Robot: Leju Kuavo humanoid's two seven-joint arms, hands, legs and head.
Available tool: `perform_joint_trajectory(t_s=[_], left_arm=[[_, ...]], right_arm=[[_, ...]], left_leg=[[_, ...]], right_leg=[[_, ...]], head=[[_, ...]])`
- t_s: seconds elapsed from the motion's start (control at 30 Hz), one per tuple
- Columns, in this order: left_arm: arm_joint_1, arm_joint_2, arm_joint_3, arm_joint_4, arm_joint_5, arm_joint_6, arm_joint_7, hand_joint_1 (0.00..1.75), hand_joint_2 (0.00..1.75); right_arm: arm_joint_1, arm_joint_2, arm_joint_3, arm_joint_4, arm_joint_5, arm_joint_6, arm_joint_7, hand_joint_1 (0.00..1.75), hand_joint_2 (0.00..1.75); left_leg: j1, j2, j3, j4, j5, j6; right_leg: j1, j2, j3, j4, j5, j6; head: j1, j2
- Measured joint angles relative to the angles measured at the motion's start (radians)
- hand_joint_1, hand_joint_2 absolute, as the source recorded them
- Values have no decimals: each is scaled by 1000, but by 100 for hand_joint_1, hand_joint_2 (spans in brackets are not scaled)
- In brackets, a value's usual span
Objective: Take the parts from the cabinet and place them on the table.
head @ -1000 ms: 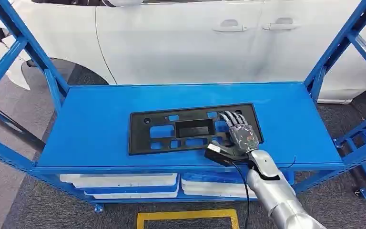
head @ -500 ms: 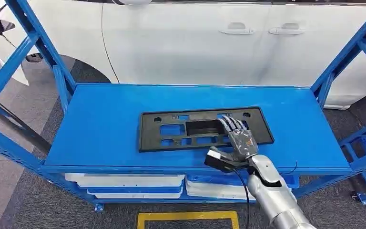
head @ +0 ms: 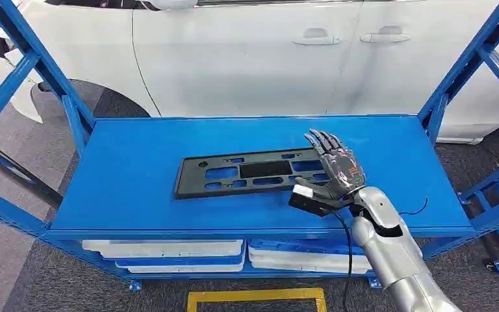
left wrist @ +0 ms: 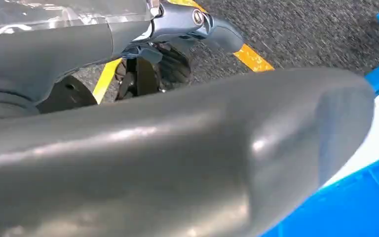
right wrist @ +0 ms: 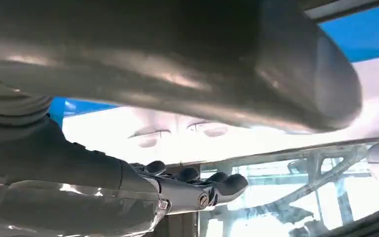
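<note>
Shelf (head: 136, 175) (blue) bears black part (head: 247, 172); white car (head: 247, 52) behind.

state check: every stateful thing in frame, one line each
black plastic panel: flat on the blue table, right end under the hand
right hand: open, fingers extended over the panel's right end
left hand: open
car doors: closed

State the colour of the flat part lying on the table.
Black part, on the blue table; clearest in the head view.
</note>
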Motion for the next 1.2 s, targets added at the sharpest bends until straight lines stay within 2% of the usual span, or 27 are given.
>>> perform_joint_trajectory(t_s=[0.07,0.1,0.13,0.2,0.27,0.3,0.33,0.4,0.43,0.47,0.5,0.53,0.6,0.63,0.67,0.73,0.8,0.83,0.87,0.93,0.97,1.0,1.03,1.1,1.13,1.17,1.2], left_arm=[[0,0,0,0,0,-3,-3,0,0],[-1,0,0,0,0,-5,-5,0,0],[-1,0,0,0,0,-6,-6,0,0],[0,0,0,0,-3,-9,-9,0,0],[0,0,0,0,-3,-8,-9,0,0],[-2,0,0,0,-3,-9,-9,0,0],[-4,0,0,0,-3,-9,-9,0,0],[-8,0,0,0,-3,-9,-6,0,0],[-8,0,0,0,-3,-6,-5,0,0],[-7,0,0,0,-3,-5,-3,0,0],[-6,0,0,0,-3,-2,-3,0,0],[-7,0,0,0,-3,0,-2,0,0],[-7,-2,0,0,-3,1,-2,0,0],[-7,-2,0,0,-3,1,-2,0,0],[-8,-2,0,0,-3,2,-3,0,0],[-8,-2,0,0,-3,1,-3,0,0],[-9,-2,0,0,-3,1,-3,0,0],[-9,-2,0,0,-3,1,-3,0,0],[-10,-2,0,0,-3,1,-3,0,0],[-9,-2,0,0,-3,1,-3,0,0],[-8,-2,0,0,-1,1,-3,0,0],[-6,-2,0,0,0,1,-3,0,0],[-6,-2,0,0,0,1,-3,0,0],[-10,-2,0,0,0,1,-3,0,0],[-12,-1,0,0,0,1,-3,0,0],[-13,-1,0,0,0,1,-3,0,0],[-13,-1,0,0,0,0,-3,0,0]], right_arm=[[24,-13,2,-38,7,-2,10,0,0],[35,-18,4,-54,10,-4,13,0,0],[47,-25,5,-67,12,-7,17,0,0],[72,-37,7,-96,32,-10,31,0,0],[92,-46,11,-124,53,-10,44,0,0],[99,-52,14,-136,59,-10,50,0,0],[100,-57,15,-144,64,-8,53,0,0],[108,-63,18,-151,69,-1,58,0,0],[116,-65,19,-153,72,6,60,0,0],[125,-66,21,-156,73,10,60,0,0],[131,-68,24,-159,73,16,60,0,0],[136,-69,26,-165,71,21,60,0,0],[140,-76,31,-184,70,24,60,0,0],[142,-79,32,-193,68,25,60,0,0],[148,-80,34,-202,65,29,61,0,0],[171,-87,35,-217,61,34,63,0,0],[189,-89,38,-231,60,34,63,0,0],[193,-90,39,-236,61,34,63,0,0],[197,-89,39,-237,61,35,64,0,0],[210,-89,42,-237,64,38,66,0,0],[213,-89,46,-235,71,38,72,0,0],[212,-89,52,-232,82,38,82,0,0],[209,-87,59,-227,92,37,92,0,0],[201,-83,67,-220,101,36,102,0,0],[199,-81,69,-217,102,35,103,0,0],[198,-80,72,-214,103,32,105,0,0],[198,-80,73,-210,104,31,105,0,0]], left_leg=[[0,0,86,-178,95,7],[0,0,124,-265,121,13],[-6,-1,137,-282,107,15],[-6,-2,132,-279,110,22],[-4,-2,135,-289,115,36],[-1,0,140,-296,120,43],[0,0,140,-299,122,47],[-1,1,137,-299,122,49],[-1,1,136,-298,122,50],[-1,1,136,-298,122,50],[-1,0,136,-297,122,50],[-1,-1,137,-295,121,48],[-1,-1,138,-291,118,42],[-6,-1,136,-288,115,37],[-8,-3,134,-286,114,32],[-5,-2,137,-291,116,21],[-3,-1,135,-284,107,8],[-2,0,124,-252,83,4],[-1,0,92,-182,40,0],[0,0,16,-16,-33,-6],[0,0,-9,36,-42,-6],[0,0,-8,30,-25,-5],[0,0,15,-20,10,-3],[-1,0,105,-210,102,8],[-3,0,134,-277,109,17],[-7,1,139,-286,109,19],[-8,-1,136,-285,110,22]], right_leg=[[0,1,5,5,-7,5],[0,1,7,8,-11,9],[8,1,3,12,-13,14],[5,0,0,11,-10,23],[5,1,3,8,-10,36],[0,1,1,20,-22,39],[1,1,-17,55,-47,44],[-3,0,-100,227,-132,54],[-4,0,-136,302,-156,57],[-6,0,-155,337,-157,59],[-8,0,-148,319,-135,60],[-10,0,-114,248,-90,60],[-13,-1,-19,56,-4,55],[-9,-1,1,13,-15,49],[-4,1,-2,11,-9,41],[1,1,-3,13,-11,31],[-8,-2,3,0,-3,14],[-7,-1,4,-1,-2,9],[-6,-2,3,-1,-3,4],[-4,-2,2,0,-4,2],[-3,-2,2,0,-4,2],[-2,-2,3,2,-5,1],[-2,-1,3,3,-5,1],[0,1,6,6,-9,5],[1,1,6,7,-11,8],[6,1,3,10,-11,14],[4,0,1,10,-10,19]], head=[[0,0],[0,0],[1,0],[0,0],[1,0],[1,0],[5,0],[5,0],[6,0],[6,0],[6,0],[6,0],[6,0],[6,0],[5,0],[5,0],[5,0],[2,0],[-1,0],[0,0],[0,0],[0,0],[-1,0],[-1,0],[0,0],[1,0],[1,0]])
